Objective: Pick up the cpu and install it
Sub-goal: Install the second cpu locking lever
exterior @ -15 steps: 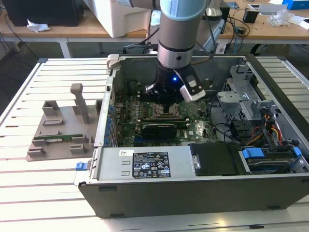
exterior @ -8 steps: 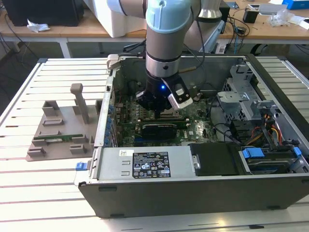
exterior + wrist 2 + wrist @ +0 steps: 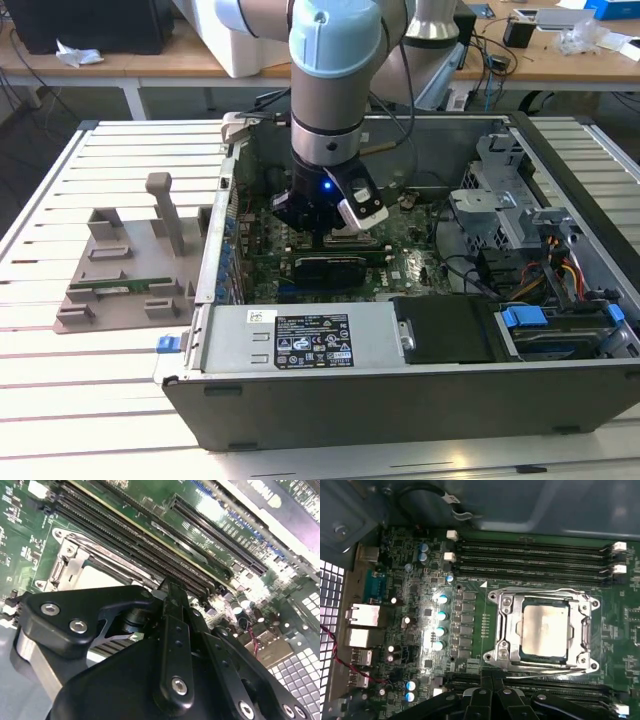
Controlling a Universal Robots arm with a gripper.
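Fingers (image 3: 172,630) of the gripper (image 3: 492,700) look drawn together with nothing seen between them, hanging just above the motherboard (image 3: 420,610) inside the case (image 3: 420,390), beside the socket (image 3: 542,630). The cpu (image 3: 545,630) lies flat in that socket, silvery top up, framed by the metal bracket (image 3: 502,630), with memory slots (image 3: 535,555) along both sides. It is likely light, stiff and smooth-topped, but delicate underneath, so the safest hold would be on two opposite edges, kept level, never pressing on the face.
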